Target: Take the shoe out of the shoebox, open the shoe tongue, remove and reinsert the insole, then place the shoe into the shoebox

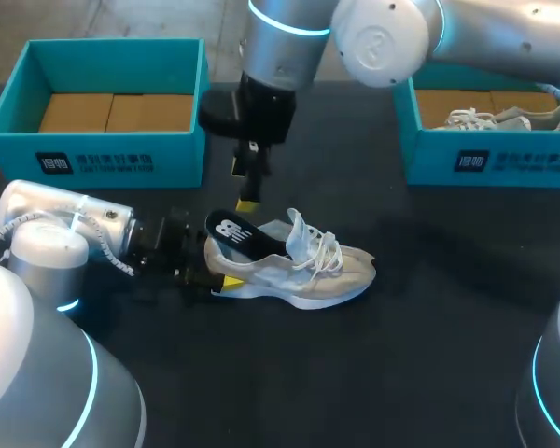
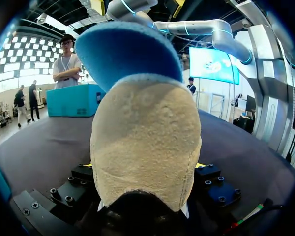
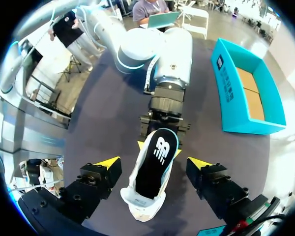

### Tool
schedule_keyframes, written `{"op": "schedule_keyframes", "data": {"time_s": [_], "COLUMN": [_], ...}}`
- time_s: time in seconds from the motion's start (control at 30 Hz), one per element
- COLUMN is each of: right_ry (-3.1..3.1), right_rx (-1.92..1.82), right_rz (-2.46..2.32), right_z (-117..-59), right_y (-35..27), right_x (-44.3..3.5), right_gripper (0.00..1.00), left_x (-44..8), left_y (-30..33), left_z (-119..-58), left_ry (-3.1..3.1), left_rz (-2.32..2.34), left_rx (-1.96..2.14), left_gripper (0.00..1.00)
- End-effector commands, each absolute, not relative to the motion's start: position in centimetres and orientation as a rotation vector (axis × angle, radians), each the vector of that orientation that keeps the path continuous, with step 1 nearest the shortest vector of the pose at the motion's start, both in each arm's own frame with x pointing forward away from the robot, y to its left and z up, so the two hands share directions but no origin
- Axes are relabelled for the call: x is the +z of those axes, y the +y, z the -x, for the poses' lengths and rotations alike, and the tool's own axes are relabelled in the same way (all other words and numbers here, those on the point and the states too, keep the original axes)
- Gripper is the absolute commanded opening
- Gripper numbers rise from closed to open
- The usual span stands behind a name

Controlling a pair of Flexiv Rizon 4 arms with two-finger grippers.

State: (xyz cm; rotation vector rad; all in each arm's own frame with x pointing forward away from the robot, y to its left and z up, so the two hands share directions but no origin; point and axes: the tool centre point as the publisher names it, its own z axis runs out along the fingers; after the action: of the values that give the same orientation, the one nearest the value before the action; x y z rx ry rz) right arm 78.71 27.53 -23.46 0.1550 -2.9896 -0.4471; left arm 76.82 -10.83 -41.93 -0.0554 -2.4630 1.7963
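A beige and white shoe [image 1: 308, 266] stands upright on the dark table, toe to the right. A black insole [image 1: 235, 233] sticks up out of its heel opening. My left gripper [image 1: 219, 278] is shut on the shoe's heel, one yellow tip on each side. In the left wrist view the heel [image 2: 145, 142] fills the space between the fingers, with the insole's blue underside [image 2: 128, 54] above it. My right gripper [image 1: 243, 187] hangs open just above the insole. In its own view the right gripper [image 3: 155, 163] straddles the insole [image 3: 157, 147] without touching it.
A teal shoebox [image 1: 103, 154] with a cardboard floor stands at the back left. A second teal box [image 1: 485, 161] at the back right holds another pale shoe [image 1: 504, 119]. My right arm reaches across from the top right, between the two boxes.
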Motion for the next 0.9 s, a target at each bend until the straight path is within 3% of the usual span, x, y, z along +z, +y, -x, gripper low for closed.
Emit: {"op": "schedule_keyframes", "data": {"time_s": [0.03, 0.07, 0.9], "right_ry": [-2.992, -2.992, -2.621], "right_rx": [-0.445, -0.445, -0.665], "right_rz": [-0.154, -0.154, -0.159], "right_z": [-78.7, -78.7, -81.2], "right_y": [27.5, 27.5, 27.1], "right_x": [-23.5, -23.5, -27.0], "right_gripper": [0.94, 1.00, 1.00], "left_x": [-42.1, -42.1, -42.1], "left_y": [-10.8, -10.8, -10.8], "left_z": [-77.0, -77.0, -77.0], "left_ry": [-2.464, -2.464, -2.464], "left_rz": [0.055, 0.055, 0.055], "left_rx": [1.793, 1.793, 1.793], "left_gripper": [0.00, 0.00, 0.00]}}
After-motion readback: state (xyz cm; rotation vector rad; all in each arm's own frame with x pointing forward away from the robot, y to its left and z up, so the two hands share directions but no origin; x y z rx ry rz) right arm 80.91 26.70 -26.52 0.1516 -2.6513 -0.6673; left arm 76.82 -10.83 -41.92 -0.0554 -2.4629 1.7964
